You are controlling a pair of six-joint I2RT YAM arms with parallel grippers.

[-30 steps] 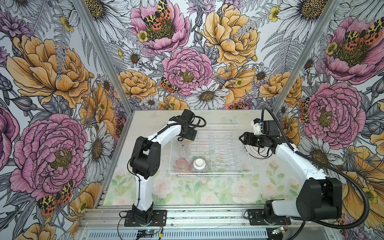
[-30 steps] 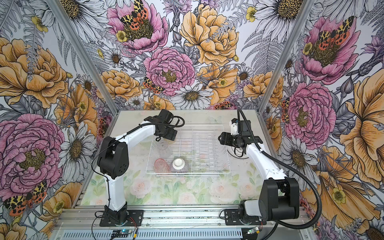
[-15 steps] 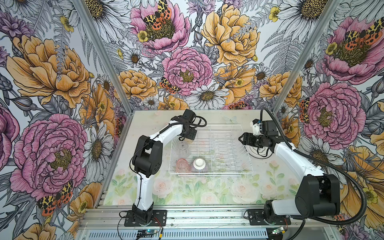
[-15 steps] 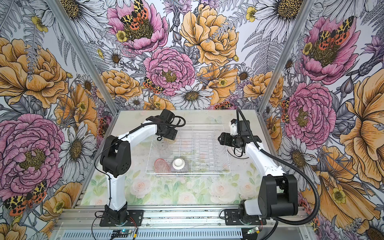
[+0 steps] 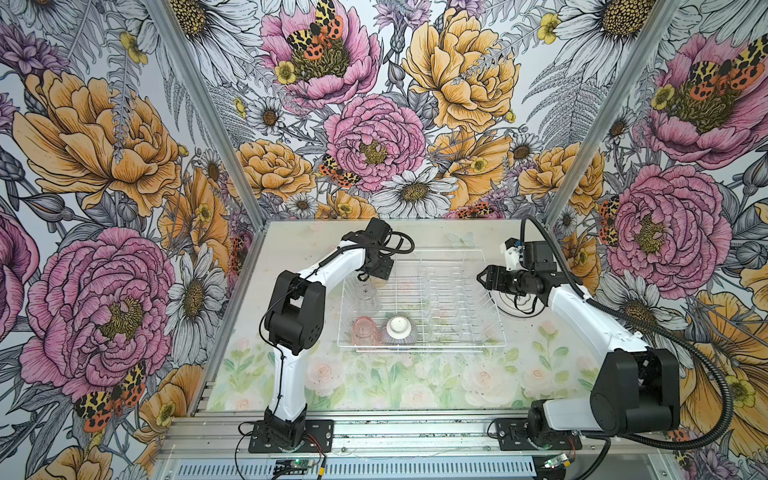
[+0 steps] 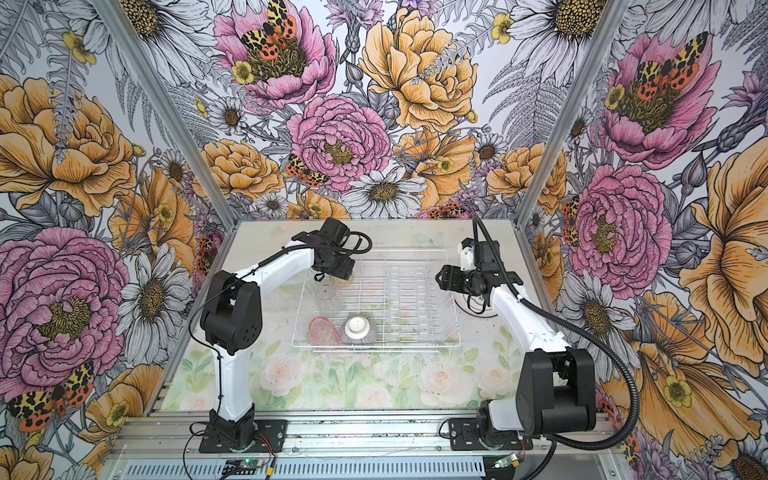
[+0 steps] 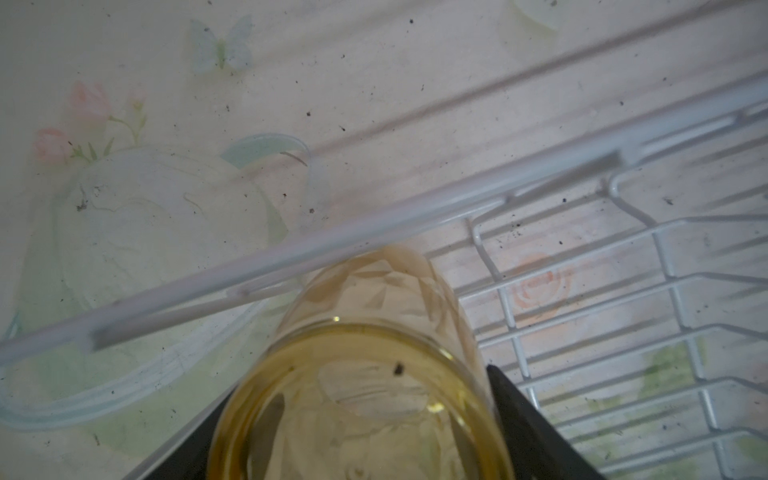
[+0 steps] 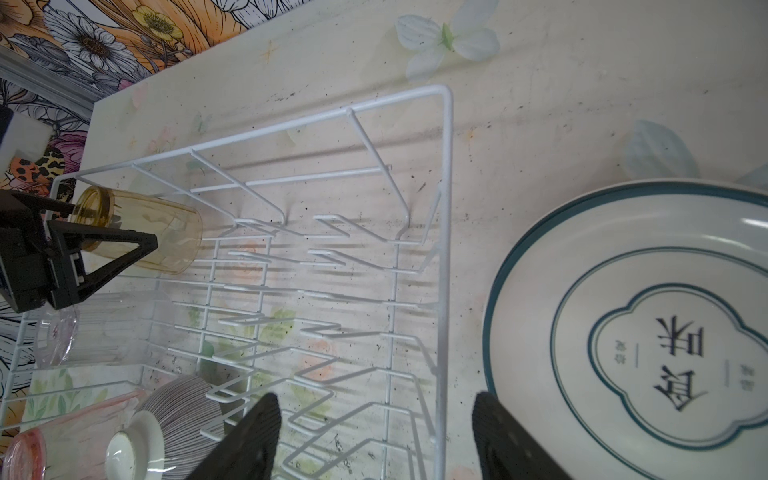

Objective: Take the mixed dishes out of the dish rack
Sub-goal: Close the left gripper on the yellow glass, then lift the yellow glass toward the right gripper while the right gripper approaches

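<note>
The white wire dish rack (image 5: 419,345) (image 6: 374,345) stands mid-table. An amber tumbler (image 7: 361,395) (image 8: 166,232) stands in the rack's far left corner. My left gripper (image 7: 357,386) (image 5: 376,280) has a finger against each side of it. A clear tumbler (image 5: 368,296) stands just in front. At the rack's near left corner are a pink tumbler (image 5: 365,330) and an upturned striped bowl (image 5: 400,330) (image 8: 178,415). My right gripper (image 8: 376,401) (image 5: 484,276) hovers open and empty over the rack's right rim (image 8: 448,249).
White plates with dark rims (image 8: 561,291) (image 5: 505,305) are stacked on the table right of the rack, partly under my right arm. Upright prongs (image 8: 316,332) fill the rack's middle and right. The floral walls stand close behind and at both sides.
The left gripper's jaws have narrowed around the amber tumbler, and the left arm's elbow has shifted slightly. The right arm has hardly moved.
</note>
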